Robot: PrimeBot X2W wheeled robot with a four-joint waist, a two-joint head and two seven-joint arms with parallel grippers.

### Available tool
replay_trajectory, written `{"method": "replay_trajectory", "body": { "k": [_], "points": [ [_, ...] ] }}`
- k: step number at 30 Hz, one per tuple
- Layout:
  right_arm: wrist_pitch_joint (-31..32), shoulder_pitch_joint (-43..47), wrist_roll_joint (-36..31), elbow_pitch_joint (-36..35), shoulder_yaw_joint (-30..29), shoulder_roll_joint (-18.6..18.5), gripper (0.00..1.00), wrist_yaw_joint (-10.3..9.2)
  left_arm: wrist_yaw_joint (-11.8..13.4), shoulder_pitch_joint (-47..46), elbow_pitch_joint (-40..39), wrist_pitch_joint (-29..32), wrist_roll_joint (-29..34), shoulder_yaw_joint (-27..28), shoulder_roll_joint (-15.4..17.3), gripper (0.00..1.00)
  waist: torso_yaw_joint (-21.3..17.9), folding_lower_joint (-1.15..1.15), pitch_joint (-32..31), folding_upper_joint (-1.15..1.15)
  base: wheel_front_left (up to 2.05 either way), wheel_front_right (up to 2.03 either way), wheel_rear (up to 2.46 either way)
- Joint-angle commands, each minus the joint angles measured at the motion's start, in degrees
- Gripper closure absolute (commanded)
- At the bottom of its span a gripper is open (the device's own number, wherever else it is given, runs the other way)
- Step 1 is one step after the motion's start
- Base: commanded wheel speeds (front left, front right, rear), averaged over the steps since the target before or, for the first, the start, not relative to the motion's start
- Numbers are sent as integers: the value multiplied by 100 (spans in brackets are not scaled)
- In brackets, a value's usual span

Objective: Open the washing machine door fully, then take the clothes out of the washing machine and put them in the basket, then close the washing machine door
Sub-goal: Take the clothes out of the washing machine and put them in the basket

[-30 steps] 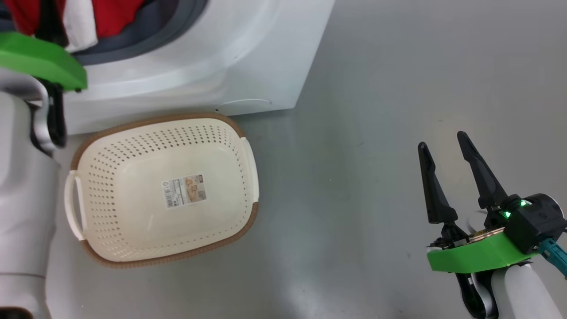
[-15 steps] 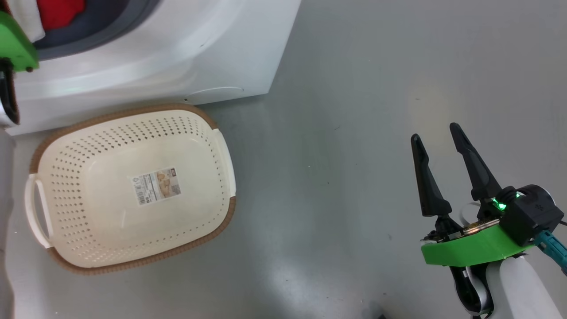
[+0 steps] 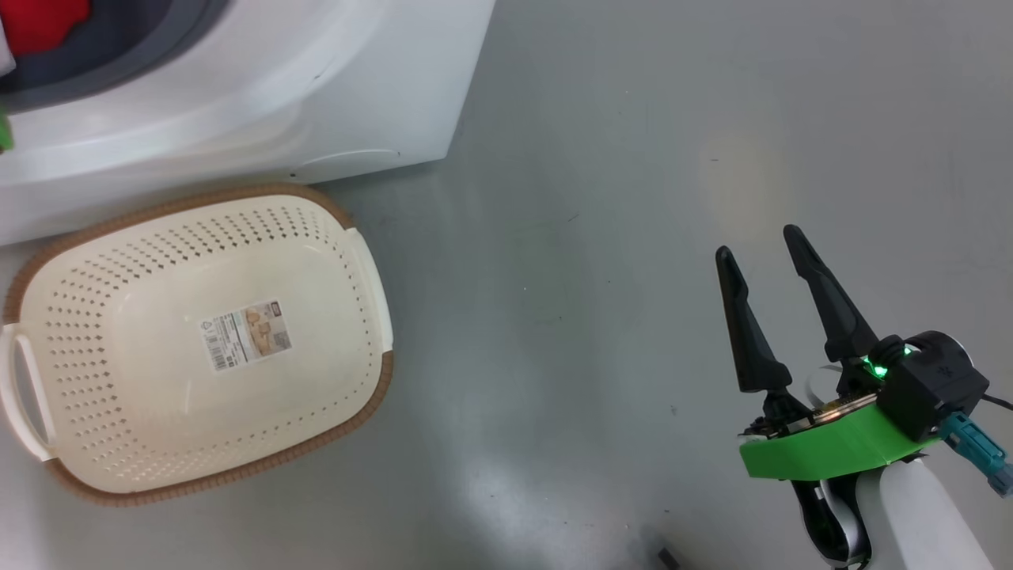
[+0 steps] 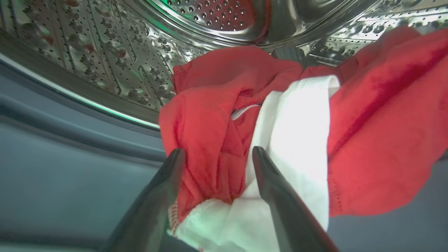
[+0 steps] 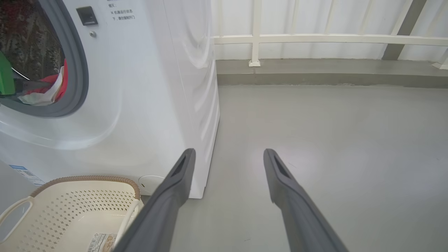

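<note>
L gripper splayed inside the steel drum, red-and-white clothes bunched between its fingers, not pinched yet. Close shallow & it may nip only the white fold, rest snagging on the grey seal beside it. R gripper open, empty; basket well to its left.

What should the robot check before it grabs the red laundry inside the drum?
1. Left fingers open: ok, spread apart.
2. Clothes between them: ok, a red and white fold lies in the gap.
3. Basket ready: ok, mouth up on the floor in front of the washing machine.
4. Right fingers out of the way: ok, open above the floor, apart from the basket.
5. Whole bundle will come out in one grab: cannot tell.
</note>
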Motion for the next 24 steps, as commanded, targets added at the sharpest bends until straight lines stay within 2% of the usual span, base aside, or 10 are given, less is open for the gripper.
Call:
{"method": "replay_trajectory", "body": {
  "k": [1, 8, 19, 20, 21, 22, 23, 24],
  "points": [
    [-36, -37, 90, -107, 151, -59, 0, 36, 75, -58, -58, 33, 104, -11, 364, 0, -29, 0, 16, 0, 0, 0, 0],
    [-36, -38, 131, -99, 226, -59, 0, 36, 201, -36, 50, 181, 202, -168, 470, 0, -100, 0, 72, 0, 0, 0, 0],
    [-36, -26, 202, -103, 268, -59, 0, 36, 260, -47, 121, 430, 274, -348, 600, 0, -172, 0, 150, 0, 0, 0, 0],
    [-36, -28, 207, -105, 265, -59, 0, 36, 262, -45, 125, 440, 278, -363, 606, 10, -171, 0, 155, 0, 0, 0, 0],
    [-36, -32, 209, -107, 261, -59, 0, 36, 263, -43, 128, 445, 277, -375, 609, 45, -168, 0, 162, 0, 0, 0, 0],
    [-36, -36, 211, -108, 258, -59, 0, 36, 259, -41, 130, 443, 274, -385, 607, 63, -164, 0, 168, 0, 0, 0, 0],
    [-36, -41, 210, -107, 255, -59, 0, 36, 245, -40, 130, 429, 271, -397, 603, 94, -159, 0, 174, 0, 0, 0, 0],
    [-36, -46, 208, -109, 249, -59, 0, 36, 225, -41, 129, 406, 257, -399, 593, 100, -152, 0, 181, 0, 0, 0, 0]
  ]
}}
